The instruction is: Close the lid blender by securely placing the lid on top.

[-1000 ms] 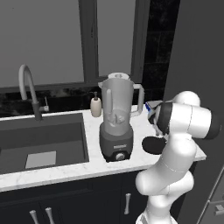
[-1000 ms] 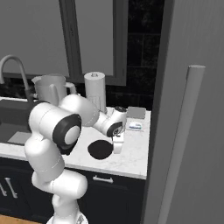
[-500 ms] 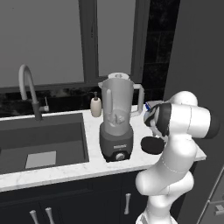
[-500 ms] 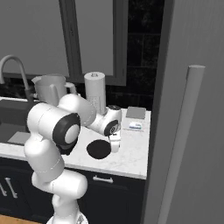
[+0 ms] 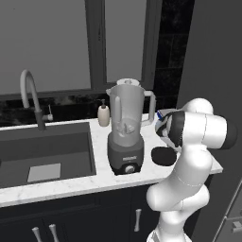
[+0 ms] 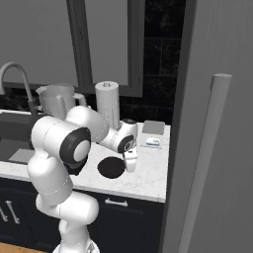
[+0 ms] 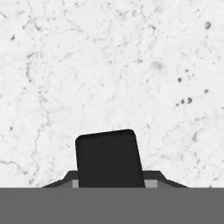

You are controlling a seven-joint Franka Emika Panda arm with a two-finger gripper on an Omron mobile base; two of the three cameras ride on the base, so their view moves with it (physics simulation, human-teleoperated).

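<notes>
Black lid (image 6: 111, 168) flat on counter (image 6: 148, 175), pincer (image 6: 130, 165) now slightly further left, closed on its tab

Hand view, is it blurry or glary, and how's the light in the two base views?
Hand view: sharp, evenly lit marble counter, no glare, black tab of the lid crisp. Left base view: dim, flat light, blender jar see-through, faint shadows. Right base view: same soft light, lid flat black.
</notes>
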